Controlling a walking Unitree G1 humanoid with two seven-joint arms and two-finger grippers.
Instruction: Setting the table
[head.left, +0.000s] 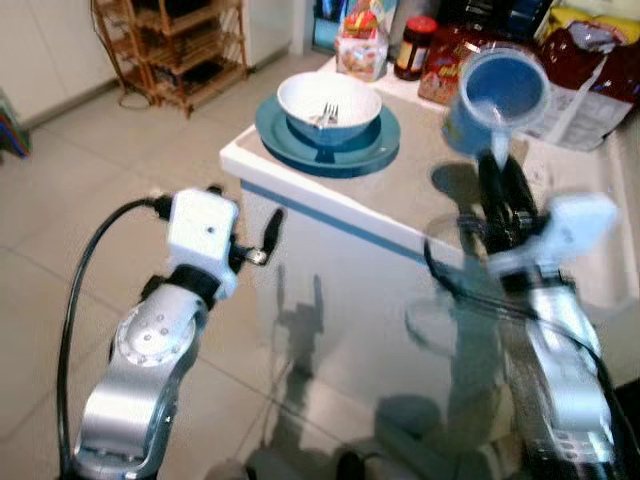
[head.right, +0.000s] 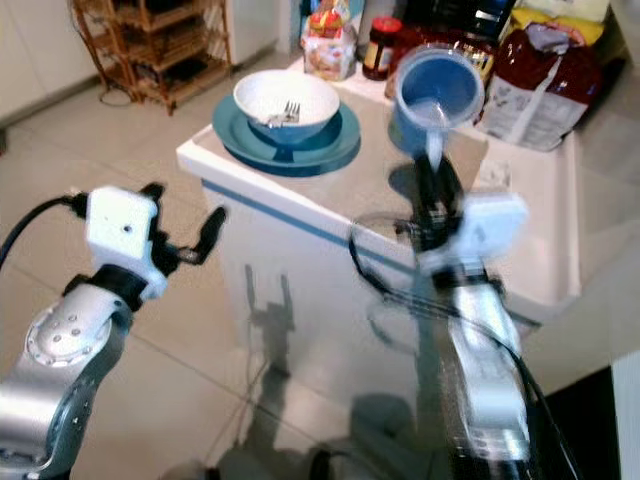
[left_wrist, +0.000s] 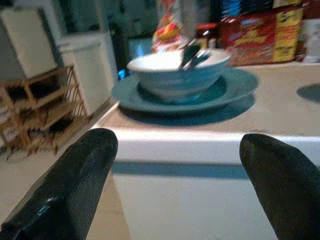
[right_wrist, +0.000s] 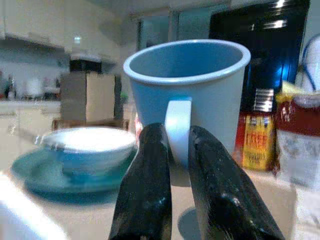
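Right pincer (right_wrist: 172, 150) grips the blue mug (right_wrist: 192, 95) by its handle — left pincer (left_wrist: 175, 165) gapes before the plate (left_wrist: 185, 92).

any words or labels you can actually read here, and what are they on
"FREE" on the yellow and red box behind the blue mug.
Print on the white bag, the jar and the snack packet is too blurred to read.

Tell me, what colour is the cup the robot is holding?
The cup is light blue, clearest in the right wrist view.
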